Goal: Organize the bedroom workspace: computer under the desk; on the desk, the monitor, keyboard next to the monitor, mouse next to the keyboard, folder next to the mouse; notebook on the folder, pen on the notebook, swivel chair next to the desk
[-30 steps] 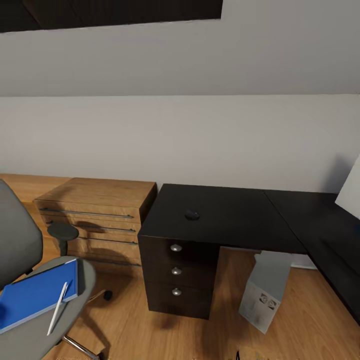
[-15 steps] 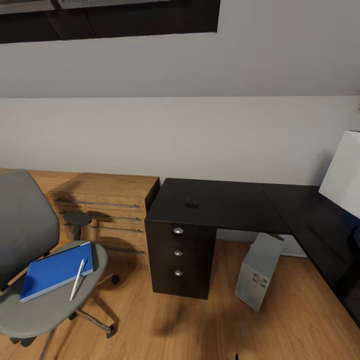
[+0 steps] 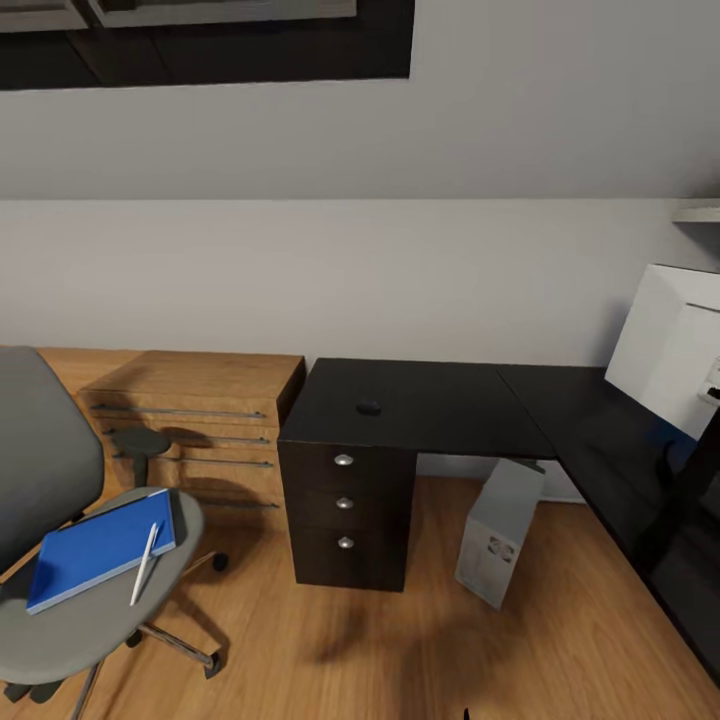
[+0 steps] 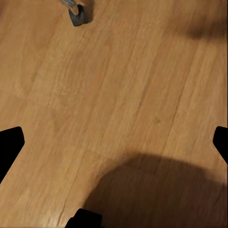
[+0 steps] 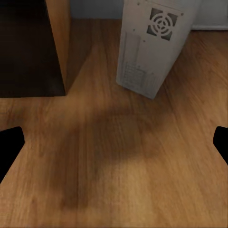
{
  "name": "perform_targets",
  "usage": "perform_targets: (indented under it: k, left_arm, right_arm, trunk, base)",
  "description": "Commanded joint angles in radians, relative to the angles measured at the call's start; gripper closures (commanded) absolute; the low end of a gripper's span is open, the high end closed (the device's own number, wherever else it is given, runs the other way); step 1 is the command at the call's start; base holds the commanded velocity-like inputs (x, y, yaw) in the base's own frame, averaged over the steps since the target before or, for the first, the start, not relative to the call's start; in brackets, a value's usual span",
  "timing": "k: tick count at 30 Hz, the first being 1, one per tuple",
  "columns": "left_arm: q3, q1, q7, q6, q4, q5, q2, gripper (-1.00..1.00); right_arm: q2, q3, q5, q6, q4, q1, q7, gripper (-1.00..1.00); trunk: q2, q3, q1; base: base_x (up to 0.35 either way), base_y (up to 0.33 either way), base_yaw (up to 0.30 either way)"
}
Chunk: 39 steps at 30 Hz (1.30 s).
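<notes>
The black L-shaped desk (image 3: 450, 405) stands against the wall. The small black mouse (image 3: 369, 407) lies on it above the drawer unit (image 3: 345, 500). The monitor (image 3: 668, 345) shows its white back on the desk's right wing. The grey-white computer (image 3: 500, 532) (image 5: 154, 42) stands tilted on the floor under the desk. At the left, the grey swivel chair (image 3: 45, 470) carries the blue folder (image 3: 90, 552) with the white pen (image 3: 145, 562) on it. Keyboard and notebook are out of view. My left gripper (image 4: 114, 145) and right gripper (image 5: 114, 142) hang open over the wooden floor, holding nothing.
A light wooden drawer chest (image 3: 190, 420) sits between the chair and the desk. One chair caster (image 4: 78, 12) lies ahead of my left gripper. Bare wooden floor (image 3: 400, 640) stretches in front of the desk. The desk's right wing runs along the right edge.
The whole head view has shifted: the camera has pulled back and turned, so more of the monitor and chair shows. The things themselves have not moved.
</notes>
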Motion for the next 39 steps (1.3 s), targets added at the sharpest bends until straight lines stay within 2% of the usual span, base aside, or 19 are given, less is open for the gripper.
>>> perform_targets:
  k: [1,3,10,39]
  left_arm:
    - [-0.008,-0.001,0.006,-0.005,0.000,0.009,-0.003,-1.00]
    - [-0.008,-0.001,0.006,-0.006,0.000,0.008,-0.017,-1.00]
    - [-0.007,-0.001,0.006,-0.007,0.000,0.009,-0.021,-1.00]
    - [-0.008,-0.001,0.007,-0.009,0.011,0.007,-0.022,-1.00]
  right_arm:
    - [0.000,-0.003,0.007,-0.003,0.002,-0.001,-0.005,-1.00]
    - [0.000,-0.003,0.007,-0.003,0.002,-0.001,-0.004,-1.00]
    - [0.000,-0.003,0.007,-0.003,0.002,-0.001,-0.004,-1.00]
    - [0.006,-0.003,0.007,-0.003,0.002,-0.001,-0.003,-1.00]
  trunk:
    - [0.007,0.002,-0.004]
    - [0.021,0.009,-0.012]
    - [0.070,0.030,-0.039]
    - [0.273,0.121,-0.150]
  base:
    - [0.000,0.000,-0.005]
    - [0.000,0.000,-0.003]
    - [-0.146,0.000,0.000]
    - [-0.335,-0.001,0.000]
